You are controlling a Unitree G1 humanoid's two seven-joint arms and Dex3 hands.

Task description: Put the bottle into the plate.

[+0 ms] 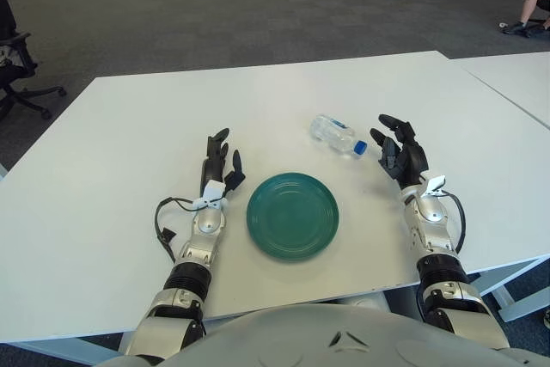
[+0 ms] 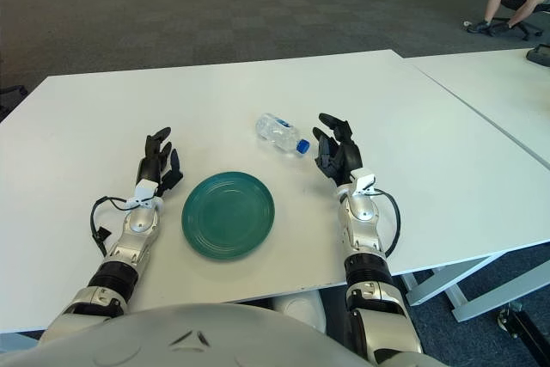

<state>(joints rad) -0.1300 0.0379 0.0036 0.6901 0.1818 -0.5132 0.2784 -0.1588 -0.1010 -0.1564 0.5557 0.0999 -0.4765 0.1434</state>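
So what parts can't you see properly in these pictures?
- Bottle: too small in both views to read its label or tell if there is water inside.
- Right hand: seen from behind, so its palm is hidden.
- Plate: its underside is hidden.
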